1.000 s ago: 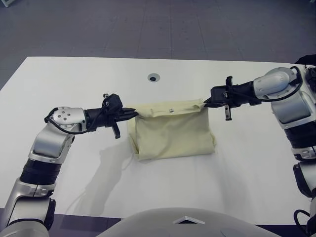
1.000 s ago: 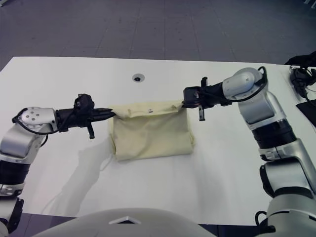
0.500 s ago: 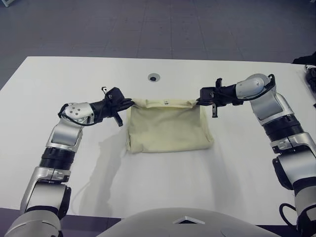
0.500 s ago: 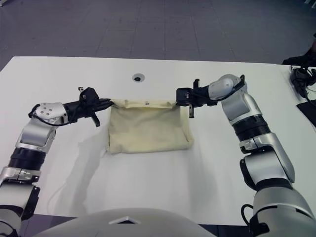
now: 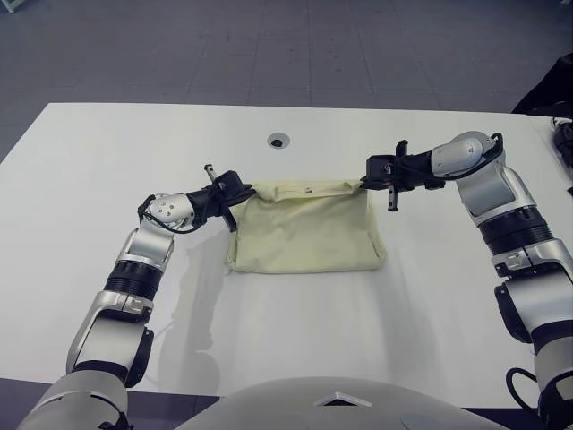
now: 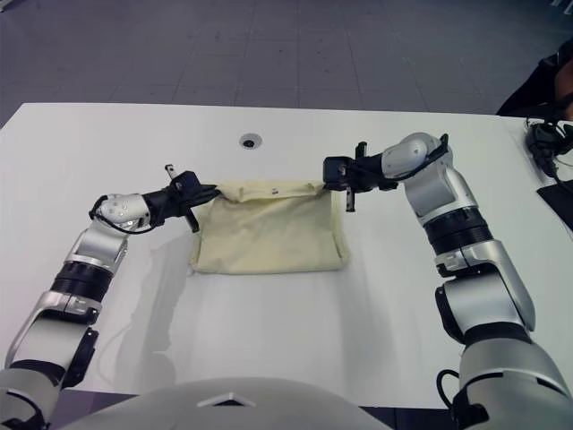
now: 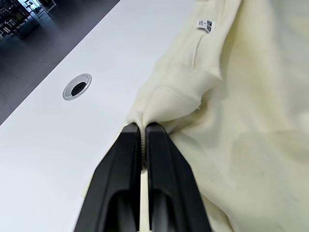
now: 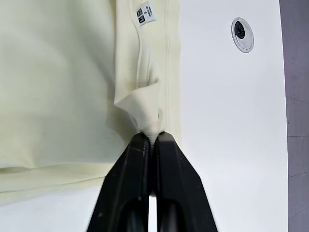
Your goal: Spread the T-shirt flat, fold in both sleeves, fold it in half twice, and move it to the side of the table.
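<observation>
There is one T-shirt (image 5: 304,233), a soft, matte, pale yellow knit. It is folded into a roughly rectangular pad of several layers and lies on the middle of the table (image 5: 107,152), a little towards the far edge. Its far edge is a thick doubled band drawn almost straight between the two grippers. Its near edge is slightly wavy, with rounded corners, and shallow creases run across the top layer. One small white label (image 7: 205,24) with dark print sits on the far band, near its middle.

There are two grippers, each with two smooth black fingers that taper to narrow tips. The left gripper (image 7: 141,126) has its fingers pressed together on a bunched nub of cloth at the T-shirt's far left corner. The right gripper (image 8: 151,135) is pinched the same way on the far right corner, where the fabric gathers into a small ribbed fold between the tips. Both arms reach inward over the table from either side, in silver and black casing.

The table is a smooth, plain white slab. One round, metal-rimmed cable hole (image 5: 279,140) is set near its far edge, beyond the T-shirt and well apart from it. A tangle of dark cable (image 6: 540,139) lies at the table's right edge. Beyond the far edge is a grey tiled floor (image 5: 269,45).
</observation>
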Robot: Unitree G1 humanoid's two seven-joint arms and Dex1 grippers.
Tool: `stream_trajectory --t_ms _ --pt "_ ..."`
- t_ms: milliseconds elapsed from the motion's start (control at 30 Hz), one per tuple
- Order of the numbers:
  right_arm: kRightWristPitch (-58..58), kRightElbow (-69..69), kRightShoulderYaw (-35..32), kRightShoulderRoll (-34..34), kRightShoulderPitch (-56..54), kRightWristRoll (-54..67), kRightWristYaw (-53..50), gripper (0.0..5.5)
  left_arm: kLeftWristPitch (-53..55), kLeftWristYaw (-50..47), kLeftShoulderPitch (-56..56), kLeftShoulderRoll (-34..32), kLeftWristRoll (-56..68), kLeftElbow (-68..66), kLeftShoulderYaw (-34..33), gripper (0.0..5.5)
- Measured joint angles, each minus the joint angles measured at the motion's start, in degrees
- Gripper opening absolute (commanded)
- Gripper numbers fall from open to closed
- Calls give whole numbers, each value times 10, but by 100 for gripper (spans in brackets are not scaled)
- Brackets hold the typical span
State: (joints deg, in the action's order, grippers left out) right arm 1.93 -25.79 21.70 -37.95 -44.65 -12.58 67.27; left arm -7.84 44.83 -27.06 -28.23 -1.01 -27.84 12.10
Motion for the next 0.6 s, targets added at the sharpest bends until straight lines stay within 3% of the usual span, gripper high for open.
stream_trajectory --t_ms 600 --pt "10 -48 4 27 12 -30 -53 0 -15 -30 -11 19 -13 -41 -7 2"
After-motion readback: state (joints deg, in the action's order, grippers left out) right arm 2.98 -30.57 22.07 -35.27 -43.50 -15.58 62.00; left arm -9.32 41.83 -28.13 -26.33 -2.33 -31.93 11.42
